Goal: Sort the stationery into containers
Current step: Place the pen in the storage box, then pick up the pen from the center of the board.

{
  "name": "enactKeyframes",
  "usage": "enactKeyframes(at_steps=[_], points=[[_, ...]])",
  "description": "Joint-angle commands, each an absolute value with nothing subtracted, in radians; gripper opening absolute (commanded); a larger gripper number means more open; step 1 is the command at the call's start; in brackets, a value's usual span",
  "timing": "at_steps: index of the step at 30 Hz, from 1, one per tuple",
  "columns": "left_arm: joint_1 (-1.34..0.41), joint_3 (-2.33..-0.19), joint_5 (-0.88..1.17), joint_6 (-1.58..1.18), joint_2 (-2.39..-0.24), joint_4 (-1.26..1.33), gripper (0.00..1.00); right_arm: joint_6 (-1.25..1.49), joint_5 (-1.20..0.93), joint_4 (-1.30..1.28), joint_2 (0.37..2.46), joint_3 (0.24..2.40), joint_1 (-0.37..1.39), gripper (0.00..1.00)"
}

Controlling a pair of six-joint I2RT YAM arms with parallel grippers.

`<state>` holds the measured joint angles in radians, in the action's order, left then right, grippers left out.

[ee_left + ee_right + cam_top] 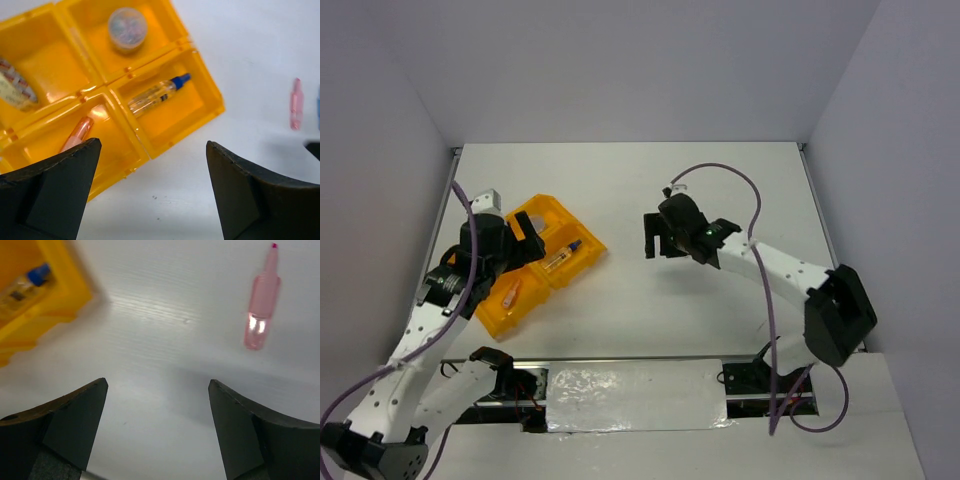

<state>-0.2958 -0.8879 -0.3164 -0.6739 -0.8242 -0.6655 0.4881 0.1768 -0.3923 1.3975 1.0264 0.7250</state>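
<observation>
The yellow-orange tray (556,215) lies at the left of the table. In the left wrist view its compartments (185,112) hold a round greyish jar (127,27), a clear tube with a blue cap (157,93), an orange pen piece (77,134) and, at the left edge, part of a tape ring (12,90). A pink pen piece (296,103) lies on the table right of the tray, also in the right wrist view (261,305). My left gripper (154,145) is open and empty over the tray's near edge. My right gripper (158,382) is open and empty above the table, near the pink piece.
A sliver of a blue piece (318,105) shows beside the pink one. The tray's corner (60,285) with the tube (22,287) is left of my right gripper. White walls close the table at the back and sides.
</observation>
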Motion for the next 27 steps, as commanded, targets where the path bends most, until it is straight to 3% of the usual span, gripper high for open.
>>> enactKeyframes(at_steps=[1,6,9,18,23,27], points=[[-0.296,-0.963,-0.151,-0.483,-0.759,-0.669,0.99,0.422,0.221,-0.491,1.515,1.112,0.634,0.89],[-0.296,-0.904,-0.219,-0.46,-0.635,-0.654,1.0,0.376,0.222,-0.512,1.675,1.21,0.551,0.85],[-0.296,-0.882,-0.15,-0.443,-0.604,-0.609,0.99,0.342,0.227,-0.529,1.753,1.262,0.523,0.84],[-0.296,-0.876,-0.107,-0.433,-0.66,-0.604,0.99,0.299,0.152,-0.48,1.884,1.266,0.459,0.77],[-0.296,-0.874,-0.104,-0.431,-0.655,-0.601,0.99,0.301,0.106,-0.443,1.91,1.236,0.456,0.62],[-0.296,-0.873,-0.103,-0.433,-0.649,-0.601,0.99,0.305,0.104,-0.428,1.927,1.22,0.457,0.42]])
